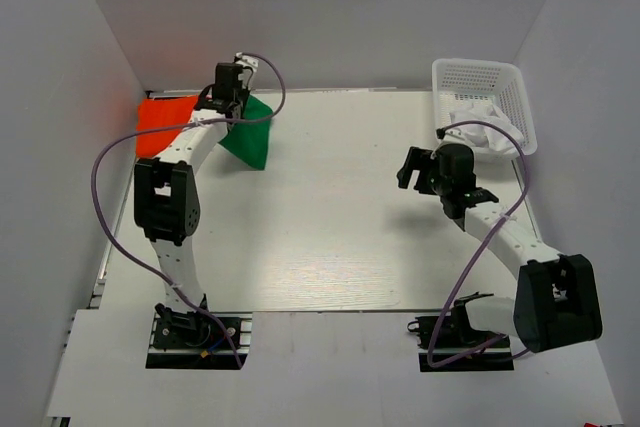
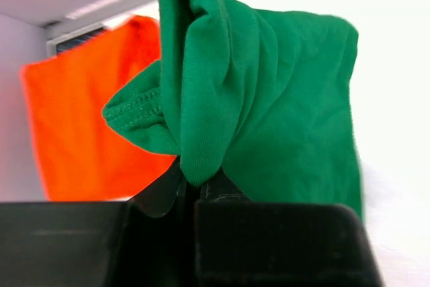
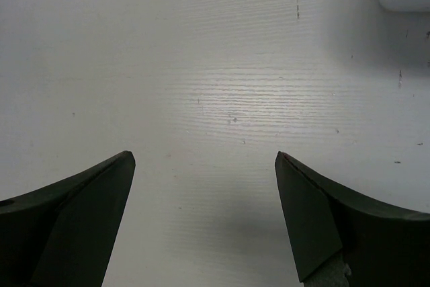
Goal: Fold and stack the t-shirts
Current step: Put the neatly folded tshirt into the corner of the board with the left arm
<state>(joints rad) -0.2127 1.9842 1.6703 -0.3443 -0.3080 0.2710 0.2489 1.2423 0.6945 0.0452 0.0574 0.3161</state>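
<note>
Left gripper pinches the bunched green shirt, which hides part of the orange shirt behind it.

No lettering, label, brand, number or sign can be read in any view.

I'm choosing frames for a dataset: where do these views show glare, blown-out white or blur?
Top external: a soft glare patch at the front edge of the table. Left wrist: table beside the green t-shirt blown out white; shirt weave sharp, left gripper's fingers dark and blurred. Right wrist: table grain crisp, right gripper's fingers dark, featureless.
</note>
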